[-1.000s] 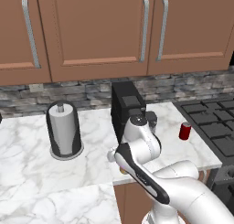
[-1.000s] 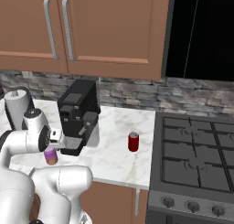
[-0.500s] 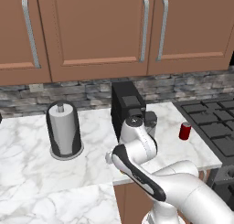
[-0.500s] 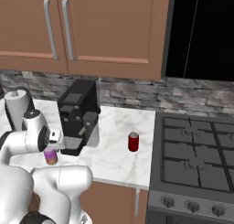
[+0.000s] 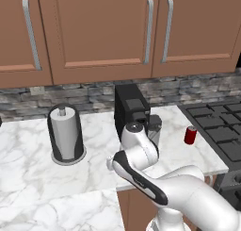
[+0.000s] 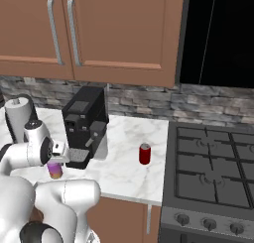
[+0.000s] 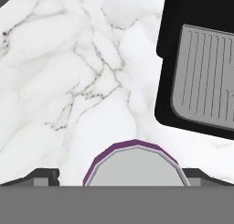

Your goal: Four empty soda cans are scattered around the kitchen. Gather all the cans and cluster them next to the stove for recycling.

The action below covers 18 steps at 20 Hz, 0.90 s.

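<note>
Jaws spread wide, straddling the purple-pink soda can point(image 7: 135, 166) on the marble counter point(image 7: 68, 81), beside the black coffee machine point(image 6: 85, 125); nothing gripped yet. Watch your descent: a fingertip point(image 7: 43, 177) catching the rim would tip the can, and the machine's drip tray point(image 7: 205, 81) crowds one side. The can's body is visible under the hand. One red soda can point(image 6: 144, 153) stands near the stove point(image 6: 213, 177).

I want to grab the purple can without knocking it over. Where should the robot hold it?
Grip the purple can around its round side wall, coming straight down from above. It stands upright on the counter, and the open gripper already has a finger on each side. The coffee machine close by probably rules out a sideways approach.
</note>
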{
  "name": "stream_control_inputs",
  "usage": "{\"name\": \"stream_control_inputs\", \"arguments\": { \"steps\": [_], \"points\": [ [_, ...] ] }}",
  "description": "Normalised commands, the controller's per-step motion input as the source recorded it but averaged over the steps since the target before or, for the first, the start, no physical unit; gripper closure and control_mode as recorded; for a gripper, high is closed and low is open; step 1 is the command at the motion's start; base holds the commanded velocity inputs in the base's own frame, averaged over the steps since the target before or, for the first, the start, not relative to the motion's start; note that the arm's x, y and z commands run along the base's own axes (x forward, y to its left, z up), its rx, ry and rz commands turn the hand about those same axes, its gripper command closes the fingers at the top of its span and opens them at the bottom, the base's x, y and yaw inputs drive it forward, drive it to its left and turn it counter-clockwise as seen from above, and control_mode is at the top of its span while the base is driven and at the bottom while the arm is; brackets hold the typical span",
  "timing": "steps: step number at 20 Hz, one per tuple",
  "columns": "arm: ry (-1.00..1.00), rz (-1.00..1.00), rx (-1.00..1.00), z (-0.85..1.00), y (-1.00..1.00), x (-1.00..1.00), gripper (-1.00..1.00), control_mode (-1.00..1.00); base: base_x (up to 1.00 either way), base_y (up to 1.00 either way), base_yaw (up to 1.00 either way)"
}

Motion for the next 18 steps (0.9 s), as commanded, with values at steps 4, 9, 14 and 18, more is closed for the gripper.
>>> {"name": "stream_control_inputs", "arguments": {
  "steps": [4, 9, 14, 18],
  "points": [
    [0.0, 0.0, 0.0, -0.27, 0.0, 0.01, 1.0, -1.0, 0.0, 0.0, 0.0],
    [0.0, 0.0, 0.0, -0.26, 0.0, 0.01, 1.0, -1.0, 0.0, 0.0, 0.0],
    [-0.01, 0.0, 0.0, -0.18, 0.0, -0.01, 1.0, -1.0, 0.0, 0.0, 0.0],
    [-0.07, 0.0, -0.02, 0.01, 0.0, -0.36, 1.0, -1.0, 0.0, 0.0, 0.0]
  ]
}}
